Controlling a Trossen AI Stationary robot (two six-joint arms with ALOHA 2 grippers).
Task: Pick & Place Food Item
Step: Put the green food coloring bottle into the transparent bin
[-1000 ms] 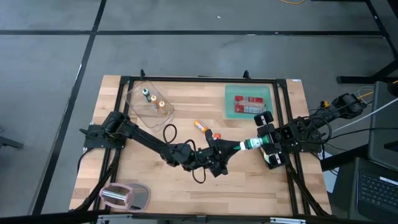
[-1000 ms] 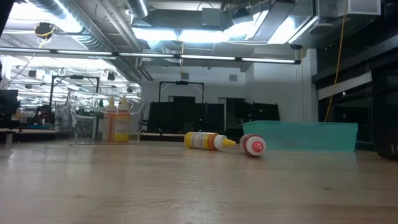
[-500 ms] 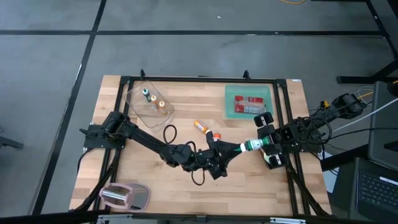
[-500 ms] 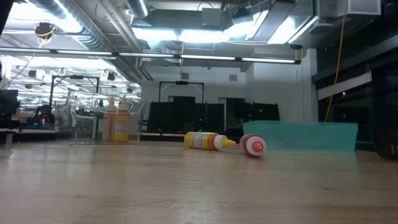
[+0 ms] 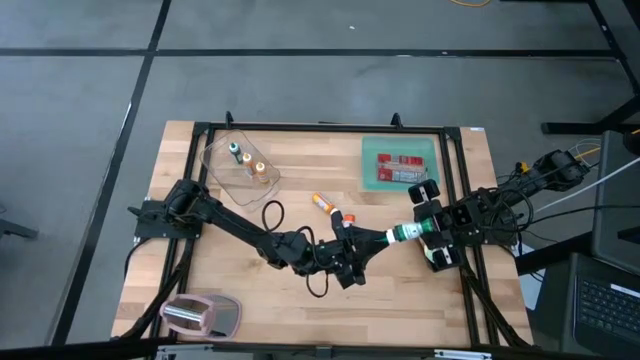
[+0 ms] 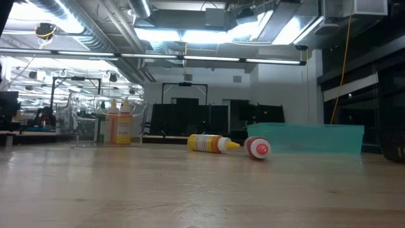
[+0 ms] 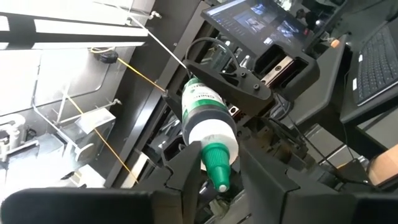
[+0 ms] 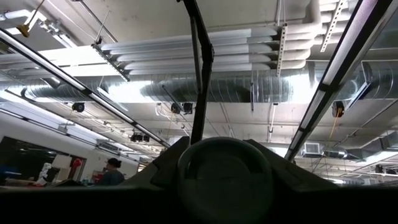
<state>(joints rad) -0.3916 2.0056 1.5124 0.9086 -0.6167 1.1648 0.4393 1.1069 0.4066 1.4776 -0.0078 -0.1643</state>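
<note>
Above the wooden table (image 5: pixel 230 290), the left gripper (image 7: pixel 214 168) is closing on the green-capped bottle (image 7: pixel 208 127) (image 5: pixel 395 236), suggesting a handover from the right gripper, which is clamping its base.

A grey-pink toaster (image 5: pixel 201 314) sits at the table's (image 5: pixel 420 300) near left corner.

A robotics lab in an industrial hall

We see a wooden table (image 5: pixel 250 300) bolted into a black metal frame (image 5: pixel 200 128) on a bare grey concrete floor (image 5: pixel 300 80). Overhead we find exposed silver ducts (image 8: pixel 217 81), long strip lights (image 6: pixel 215 61) and hanging cables. Around the table we note a laptop (image 5: pixel 610 300), a screen (image 7: pixel 261 22), and cluttered workbenches (image 6: pixel 38 120) in the room behind.
</note>
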